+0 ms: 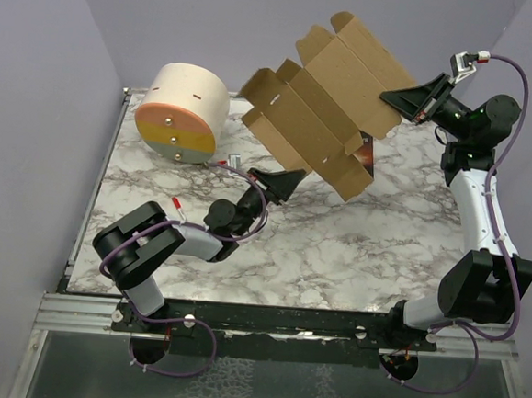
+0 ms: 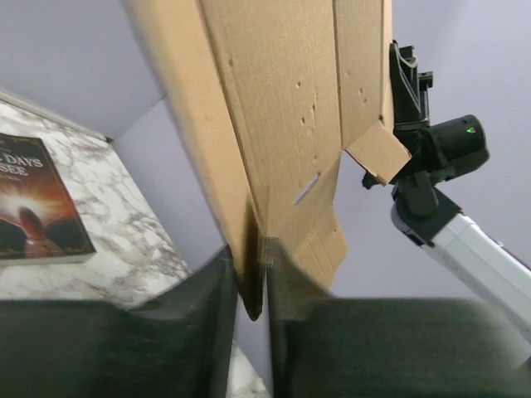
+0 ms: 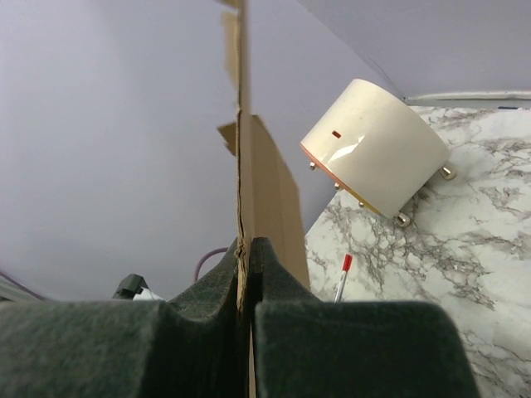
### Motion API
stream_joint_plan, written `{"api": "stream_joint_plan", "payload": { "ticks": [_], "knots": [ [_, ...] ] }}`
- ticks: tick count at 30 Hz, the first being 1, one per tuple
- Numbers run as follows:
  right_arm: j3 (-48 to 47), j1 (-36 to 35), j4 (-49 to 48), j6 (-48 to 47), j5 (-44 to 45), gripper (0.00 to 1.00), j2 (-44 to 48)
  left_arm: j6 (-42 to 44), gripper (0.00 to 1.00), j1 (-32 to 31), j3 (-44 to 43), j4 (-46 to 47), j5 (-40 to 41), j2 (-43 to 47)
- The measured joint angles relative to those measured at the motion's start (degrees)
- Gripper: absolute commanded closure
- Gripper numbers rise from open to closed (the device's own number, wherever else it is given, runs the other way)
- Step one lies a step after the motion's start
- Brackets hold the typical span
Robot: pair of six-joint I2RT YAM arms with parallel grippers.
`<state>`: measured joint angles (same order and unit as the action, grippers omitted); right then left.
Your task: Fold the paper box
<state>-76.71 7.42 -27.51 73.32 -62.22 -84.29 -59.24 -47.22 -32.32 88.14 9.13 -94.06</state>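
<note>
The paper box (image 1: 329,103) is a flat brown die-cut sheet with tabs and flaps, held tilted in the air above the back of the marble table. My right gripper (image 1: 398,103) is shut on the sheet's upper right edge; in the right wrist view the cardboard (image 3: 265,191) runs edge-on between the pressed fingers (image 3: 246,257). My left gripper (image 1: 286,178) reaches up from below to the sheet's lower left edge. In the left wrist view its jaws (image 2: 251,278) are slightly open around the edge of the cardboard (image 2: 282,99).
A big cream cylinder (image 1: 185,110) with an orange-yellow face lies at the back left. A red-capped pen (image 3: 343,278) lies on the marble near the left arm. A dark-covered book (image 2: 33,207) lies on the table under the sheet. Purple walls close in the sides.
</note>
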Motion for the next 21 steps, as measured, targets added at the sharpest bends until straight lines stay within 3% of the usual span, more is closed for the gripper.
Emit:
{"api": "stream_joint_plan", "payload": {
  "ticks": [2, 4, 9, 13, 17, 21],
  "knots": [
    [0.0, 0.2, 0.0, -0.2, 0.0, 0.99, 0.0, 0.1, 0.40, 0.1, 0.1, 0.0, -0.4, 0.0],
    [0.0, 0.5, 0.0, -0.7, 0.0, 0.99, 0.0, 0.2, 0.33, 0.4, 1.1, 0.0, -0.9, 0.1],
    [0.2, 2.5, -0.1, -3.9, -0.2, 0.99, 0.0, 1.5, 0.27, 2.4, 10.3, 0.0, -1.5, 2.3],
    [1.1, 4.2, 1.2, -12.0, -1.7, 0.99, 0.5, 3.9, 0.27, 7.3, 20.3, 0.0, -4.6, 8.3],
    [1.2, 4.5, 5.9, -24.3, -4.3, 0.99, 2.1, 5.2, 0.26, 18.3, 26.5, 0.0, -12.4, 16.9],
    [1.2, 4.5, 13.9, -39.5, -8.3, 0.99, 5.2, 3.0, 0.26, 31.2, 21.8, -1.6, -25.4, 23.1]
  ]
}}
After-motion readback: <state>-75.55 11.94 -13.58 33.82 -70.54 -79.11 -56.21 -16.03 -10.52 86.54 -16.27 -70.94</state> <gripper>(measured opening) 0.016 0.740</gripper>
